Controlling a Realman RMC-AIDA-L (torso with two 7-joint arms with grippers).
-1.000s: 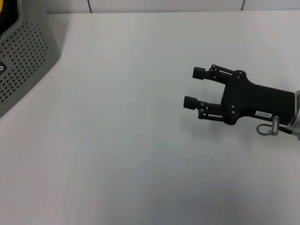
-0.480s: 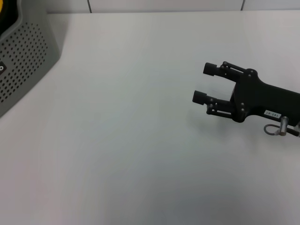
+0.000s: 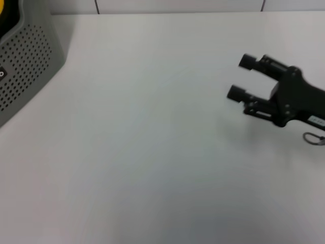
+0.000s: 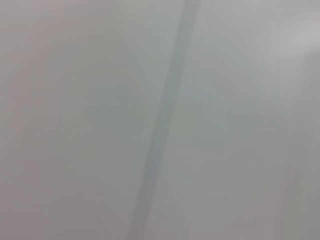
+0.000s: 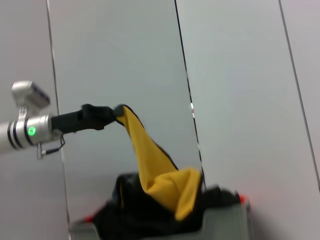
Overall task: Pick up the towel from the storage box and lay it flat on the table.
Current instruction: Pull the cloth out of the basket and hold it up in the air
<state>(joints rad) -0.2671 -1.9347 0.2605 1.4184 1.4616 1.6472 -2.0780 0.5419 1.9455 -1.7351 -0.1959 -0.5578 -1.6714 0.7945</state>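
1. Tabletop, plain white and smooth, fills the head view.
2. Light grey perforated plastic storage box sits upper left.
3. Mustard-yellow cloth towel hangs from the left gripper, clamped on its corner; lift should go slowly until it clears the box.
4. Right gripper, claw apart, hovers at right.

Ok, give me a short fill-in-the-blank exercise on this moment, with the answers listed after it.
1. The left gripper holds a corner of the ____-coloured towel.
2. The towel's lower part hangs down into the storage ____.
3. The right gripper hovers over the table with its fingers ____.
4. The storage box's grey wall is pierced by rows of small round ____.

Missing words: yellow; box; open; holes
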